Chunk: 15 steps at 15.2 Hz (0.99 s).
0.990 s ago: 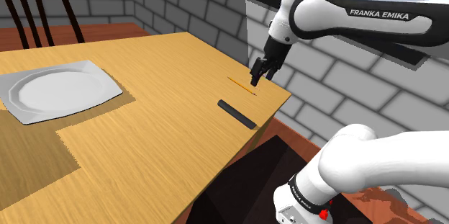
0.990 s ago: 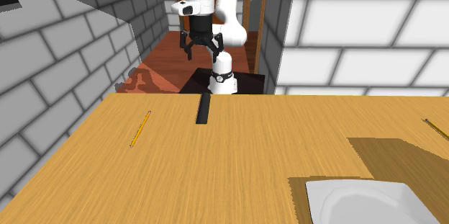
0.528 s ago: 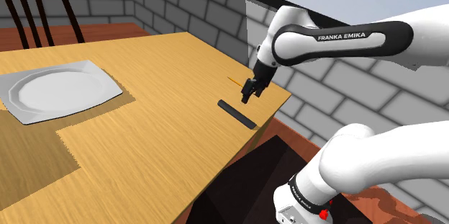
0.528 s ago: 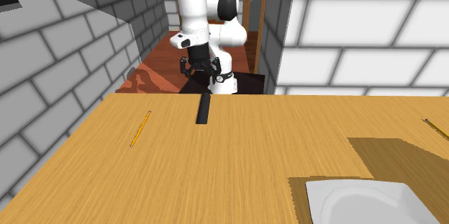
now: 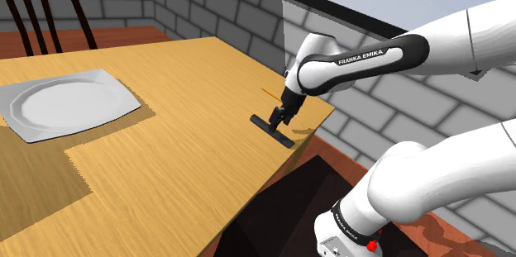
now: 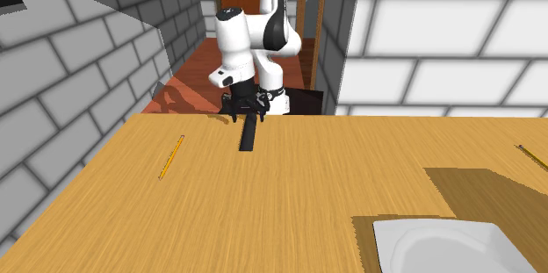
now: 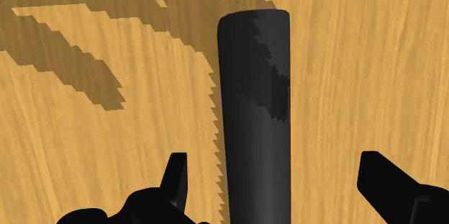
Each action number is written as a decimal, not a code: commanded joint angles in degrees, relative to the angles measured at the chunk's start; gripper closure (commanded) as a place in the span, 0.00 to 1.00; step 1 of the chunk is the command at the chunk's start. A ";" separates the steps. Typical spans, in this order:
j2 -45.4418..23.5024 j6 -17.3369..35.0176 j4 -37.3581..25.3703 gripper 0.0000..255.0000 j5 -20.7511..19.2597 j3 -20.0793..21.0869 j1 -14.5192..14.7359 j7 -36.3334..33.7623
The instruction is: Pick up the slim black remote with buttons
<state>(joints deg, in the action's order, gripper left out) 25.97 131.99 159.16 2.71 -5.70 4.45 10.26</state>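
A slim black remote (image 5: 283, 139) lies flat on the wooden table (image 5: 182, 173), close to the edge nearest the stand. My gripper (image 5: 275, 121) is down over the remote's end that lies nearer to that edge, open, one finger on each side of it. In the wrist view the remote (image 7: 255, 114) runs lengthwise between the fingers (image 7: 175, 176), nearer one of them, with table showing on both sides. The second exterior view has the gripper (image 6: 247, 119) straddling the remote's (image 6: 248, 137) far end, at the table's far edge.
A yellow pencil (image 5: 277, 98) lies just beyond the remote, near the brick wall; it is the pencil (image 6: 170, 157) left of the remote in the second exterior view. A white plate (image 5: 70, 102) sits on the table. A chair (image 5: 45, 16) stands at the far side.
The gripper has come down from above the table's edge onto the remote and stays open. The remote, pencil and plate have not moved.
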 commanded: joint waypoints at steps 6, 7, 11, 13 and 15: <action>-3.14 4.91 1.75 1.00 0.48 -0.34 0.29 0.69; -3.06 4.87 1.79 1.00 0.48 -0.32 0.29 0.66; -3.05 4.88 1.79 1.00 0.50 -0.28 0.32 0.61; -3.06 4.92 1.83 1.00 0.50 -0.28 0.32 0.61; -3.25 4.97 1.70 1.00 0.48 -0.37 0.30 0.72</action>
<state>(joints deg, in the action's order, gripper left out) 22.95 136.86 160.83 3.15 -6.08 4.69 10.91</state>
